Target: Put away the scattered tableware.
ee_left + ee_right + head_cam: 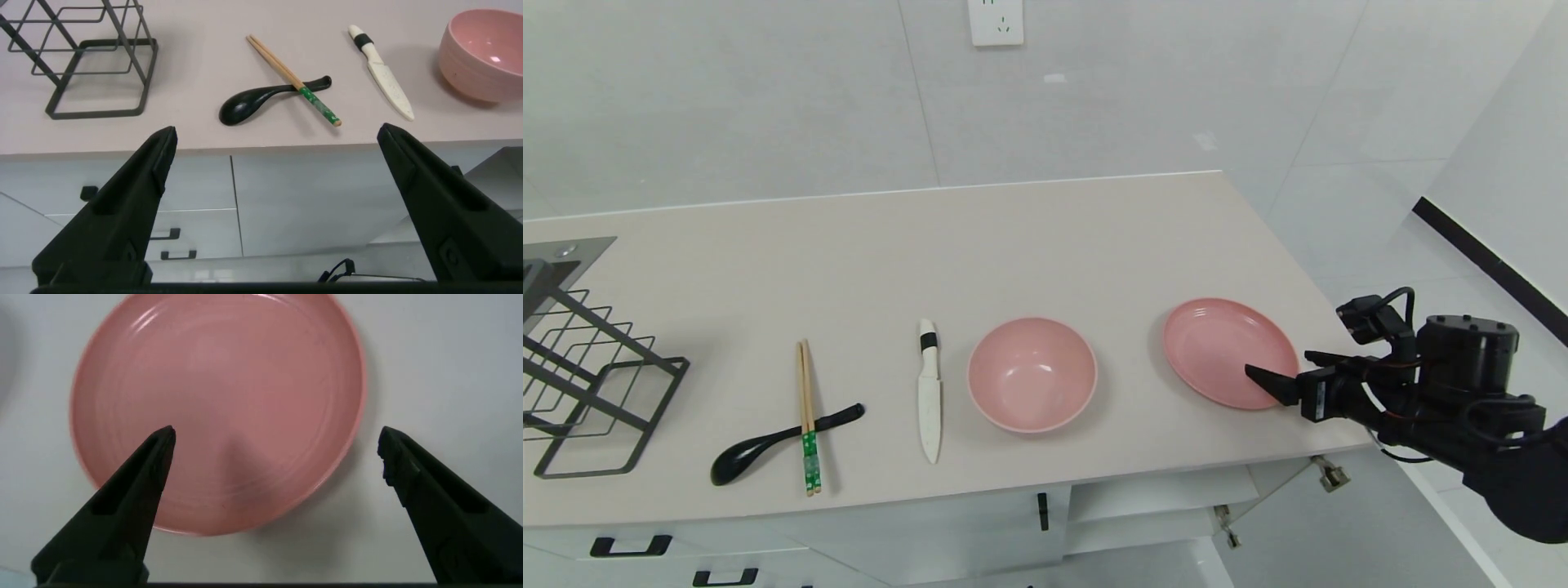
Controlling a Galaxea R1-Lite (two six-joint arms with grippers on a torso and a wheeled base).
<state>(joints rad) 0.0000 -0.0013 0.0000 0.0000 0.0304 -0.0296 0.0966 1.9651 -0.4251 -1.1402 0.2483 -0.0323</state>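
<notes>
Five pieces lie unstowed along the counter (1013,245), rack (645,364) at its left end; the right gripper (1278,365), jaws apart, hangs over the pink plate (1230,351) at the right end, apparently aligned to take it, the left gripper (276,135) parked open-jawed off the front edge.

Matte black arm (1478,400), looping cables (1403,292); right hand (1278,364), tapered wedge fingers (1270,384).
</notes>
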